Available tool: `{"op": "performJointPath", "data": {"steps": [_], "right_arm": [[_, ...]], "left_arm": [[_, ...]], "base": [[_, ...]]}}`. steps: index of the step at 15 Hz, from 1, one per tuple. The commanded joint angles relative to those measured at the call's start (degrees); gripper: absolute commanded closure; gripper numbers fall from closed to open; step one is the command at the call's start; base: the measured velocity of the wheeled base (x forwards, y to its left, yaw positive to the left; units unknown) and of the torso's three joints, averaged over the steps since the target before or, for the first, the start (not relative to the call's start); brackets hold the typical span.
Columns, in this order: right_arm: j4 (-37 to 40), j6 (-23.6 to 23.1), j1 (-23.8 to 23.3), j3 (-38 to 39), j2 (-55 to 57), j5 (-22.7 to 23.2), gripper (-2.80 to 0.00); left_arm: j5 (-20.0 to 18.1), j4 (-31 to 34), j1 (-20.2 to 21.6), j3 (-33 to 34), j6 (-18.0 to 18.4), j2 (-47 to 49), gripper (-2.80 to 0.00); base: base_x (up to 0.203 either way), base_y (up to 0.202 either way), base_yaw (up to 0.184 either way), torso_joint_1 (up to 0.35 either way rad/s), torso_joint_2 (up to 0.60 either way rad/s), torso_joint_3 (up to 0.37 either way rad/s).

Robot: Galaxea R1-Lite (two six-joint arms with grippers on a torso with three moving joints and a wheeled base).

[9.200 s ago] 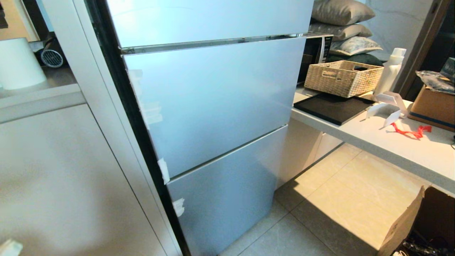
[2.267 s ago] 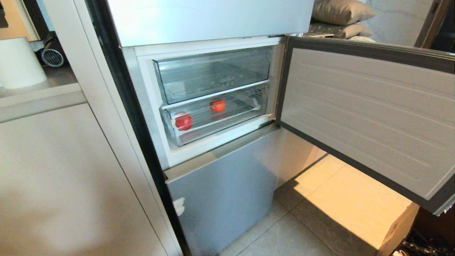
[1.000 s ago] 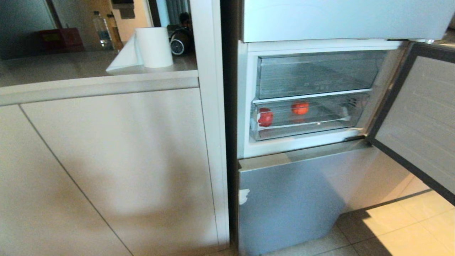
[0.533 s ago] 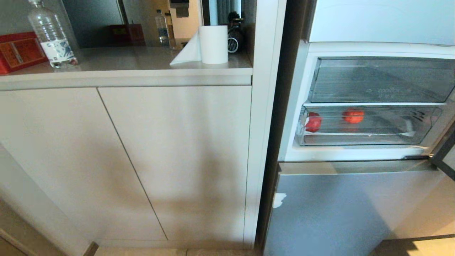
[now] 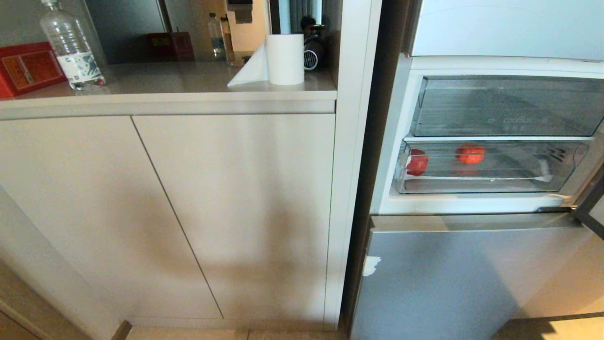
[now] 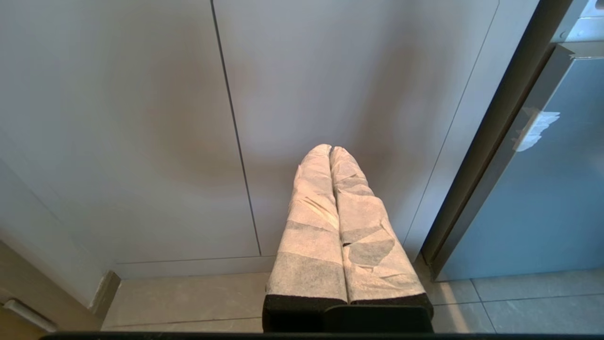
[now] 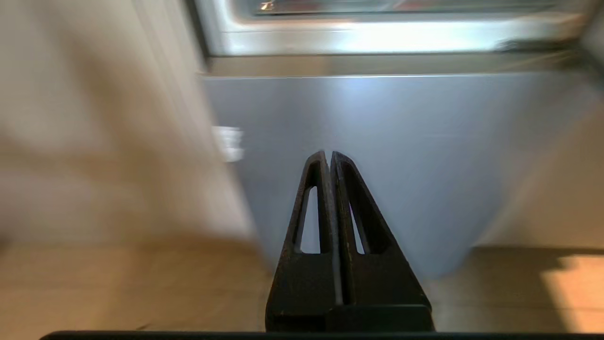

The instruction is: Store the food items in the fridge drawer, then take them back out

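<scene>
Inside the fridge drawer [image 5: 490, 184] lie two food items [image 5: 417, 162], well apart.

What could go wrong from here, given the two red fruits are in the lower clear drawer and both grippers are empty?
1. The fridge drawer sits pushed in; the shut right gripper, low before the fridge's lower panel, may find little to hook on its lip.
2. The food items are round and could roll when the drawer moves.
3. The open door's edge crowds the right side of the approach.
</scene>
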Motion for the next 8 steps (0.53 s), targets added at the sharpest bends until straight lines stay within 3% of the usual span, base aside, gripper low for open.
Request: {"op": "performJointPath", "data": {"steps": [1, 5, 8], "right_arm": [[-4.0, 2.7, 0.1, -5.2, 23.5, 3.0, -2.8], [-22.5, 4.0, 0.9, -9.8, 50.8, 7.0, -2.8], [-35.7, 4.4, 2.9, -12.3, 62.6, 8.1, -2.8]], "left_arm": [[0.0, 0.0, 0.0, 0.1, 0.0, 0.0, 0.0], [0.0, 0.0, 0.0, 0.1, 0.1, 0.0, 0.0], [0.0, 0.0, 0.0, 0.1, 0.0, 0.0, 0.0]], "base": [[0.0, 0.0, 0.0, 0.0, 0.0, 0.0], [0.0, 0.0, 0.0, 0.0, 0.0, 0.0], [0.0, 0.0, 0.0, 0.0, 0.0, 0.0]]}}
